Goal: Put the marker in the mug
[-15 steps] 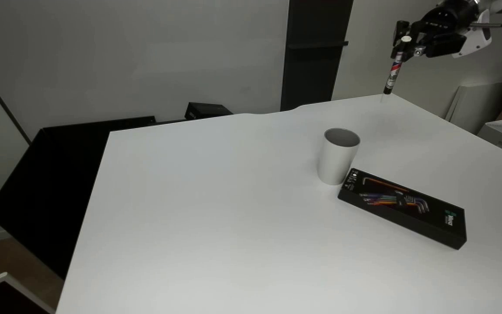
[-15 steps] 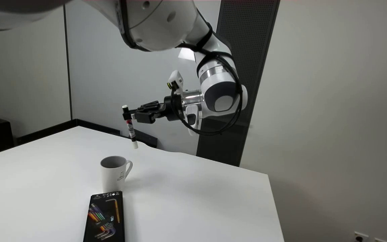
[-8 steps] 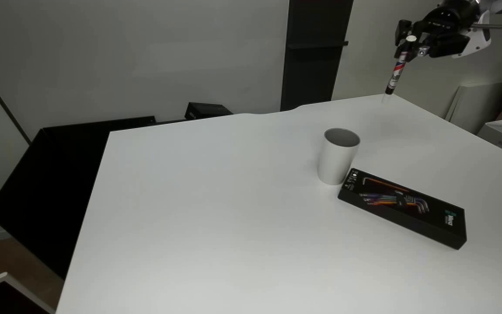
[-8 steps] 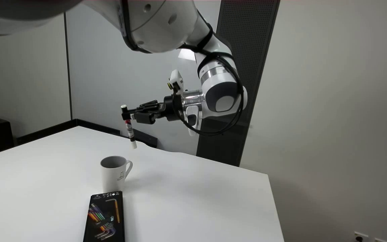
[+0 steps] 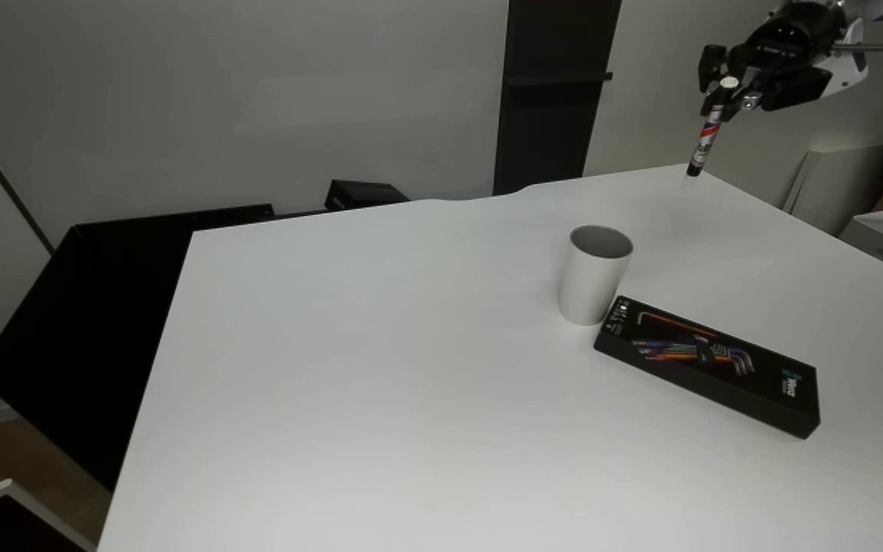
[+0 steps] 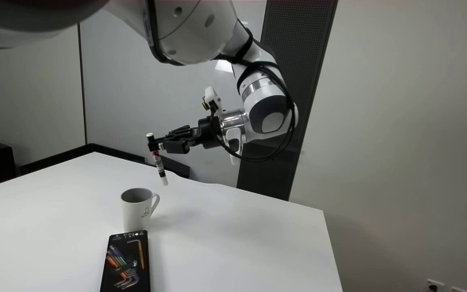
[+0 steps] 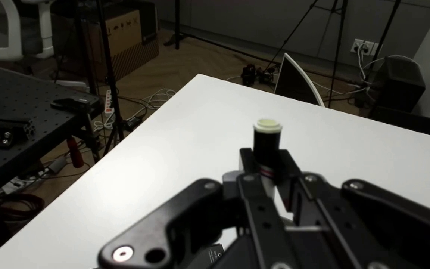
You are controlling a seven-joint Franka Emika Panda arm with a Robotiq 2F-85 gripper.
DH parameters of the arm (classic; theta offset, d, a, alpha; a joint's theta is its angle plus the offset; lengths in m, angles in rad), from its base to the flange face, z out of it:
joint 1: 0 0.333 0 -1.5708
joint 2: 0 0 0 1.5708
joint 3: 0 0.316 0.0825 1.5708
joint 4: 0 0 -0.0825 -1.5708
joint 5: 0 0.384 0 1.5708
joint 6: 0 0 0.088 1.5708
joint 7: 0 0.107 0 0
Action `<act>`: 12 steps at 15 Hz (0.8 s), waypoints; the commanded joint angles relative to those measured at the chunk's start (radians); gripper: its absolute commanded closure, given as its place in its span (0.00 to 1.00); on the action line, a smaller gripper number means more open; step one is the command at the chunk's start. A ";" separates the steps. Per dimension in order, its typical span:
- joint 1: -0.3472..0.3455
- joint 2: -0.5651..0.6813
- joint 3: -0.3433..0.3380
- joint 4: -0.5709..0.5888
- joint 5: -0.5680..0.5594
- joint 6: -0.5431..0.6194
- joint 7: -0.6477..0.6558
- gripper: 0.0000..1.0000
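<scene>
My gripper (image 5: 720, 98) is shut on a marker (image 5: 707, 140), gripping it near its upper end. The marker hangs nearly upright, slightly tilted, in the air above the white table. It also shows in the other exterior picture (image 6: 159, 164) and, with its pale end up, between the fingers (image 7: 269, 160) in the wrist view (image 7: 266, 140). The white mug (image 5: 593, 280) stands upright on the table, with its grey inside and handle visible in an exterior view (image 6: 137, 213). The marker is apart from the mug and higher than its rim. In the wrist view the mug is mostly hidden behind the gripper.
A black tool box (image 5: 706, 366) with pictured hex keys lies close against the mug's base; it shows in both exterior views (image 6: 127, 261). The white table (image 5: 380, 383) ends at a wall side, where a black box (image 5: 365, 194) stands beyond the edge.
My gripper and the marker have shifted slightly and then come down a little. The marker stays held. The mug and black tool box have not moved.
</scene>
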 commanded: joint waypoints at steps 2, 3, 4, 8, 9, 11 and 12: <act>0.113 0.035 0.004 -0.031 -0.032 0.122 -0.026 0.93; 0.139 0.038 0.008 -0.046 -0.039 0.155 -0.035 0.93; 0.159 0.039 0.012 -0.063 -0.042 0.180 -0.041 0.93; 0.212 0.042 0.023 -0.102 -0.046 0.249 -0.055 0.93; 0.208 0.050 0.026 -0.077 -0.043 0.245 -0.045 0.93; 0.205 0.048 0.027 -0.076 -0.042 0.254 -0.049 0.93; 0.201 0.050 0.025 -0.069 -0.047 0.253 -0.051 0.69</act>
